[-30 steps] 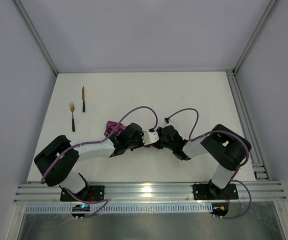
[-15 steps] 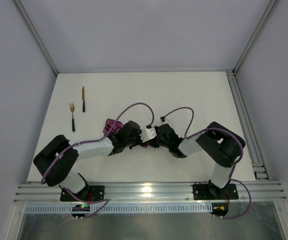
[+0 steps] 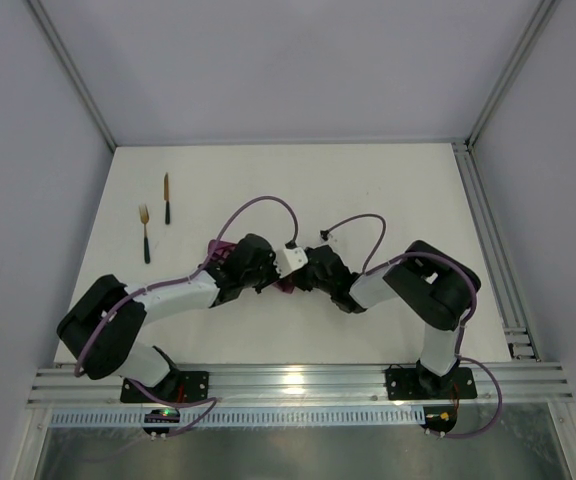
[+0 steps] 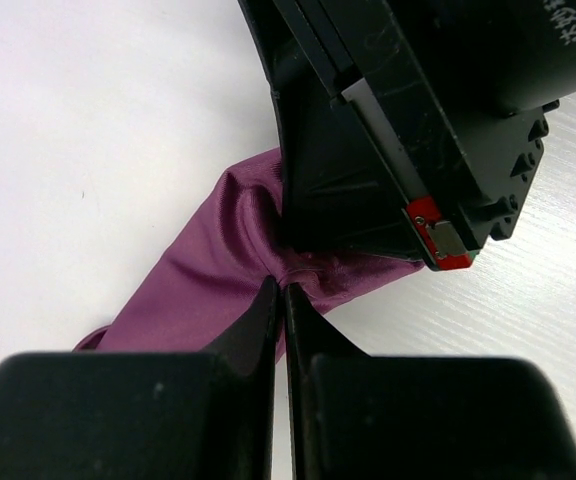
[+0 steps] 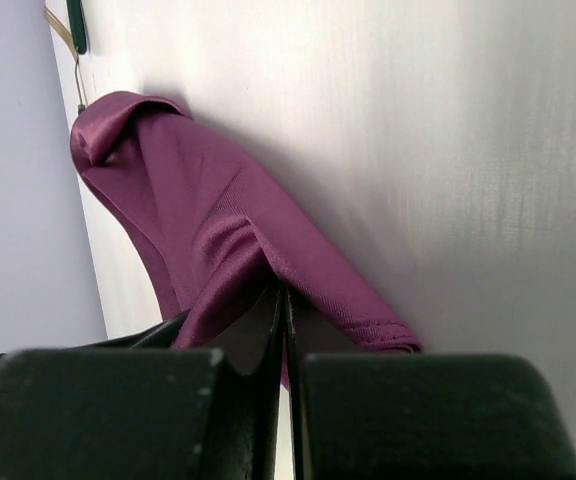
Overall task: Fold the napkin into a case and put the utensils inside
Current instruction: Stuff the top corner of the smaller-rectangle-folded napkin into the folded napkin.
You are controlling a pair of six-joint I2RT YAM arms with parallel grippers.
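Right at the tips of the left gripper (image 4: pixel 280 292), the two fingers are squeezed together on a fold of the napkin (image 4: pixel 203 285). Just across from them, the right gripper (image 5: pixel 283 295) pinches the same purple cloth, and its fingers are tight together too. The two pinches sit so near each other that the grippers almost bump.

Past the fingertips, the rest of the napkin lies in a scrunched heap, with one lump trailing away behind the left fingers. It is not a case yet, so I think the folding is only partly done.

To do this step well, I would say both grippers should grip hard and move together at the same speed, so the cloth does not slip out or twist. They should pull the cloth flat, lay the edge down neatly, then let go gently. If one tugs harder than the other, the fold may go crooked.

Far off past the right fingers, well apart from the napkin, the fork (image 3: pixel 145 235) and the knife (image 3: pixel 167 198) lie side by side on the table (image 3: pixel 388 200).
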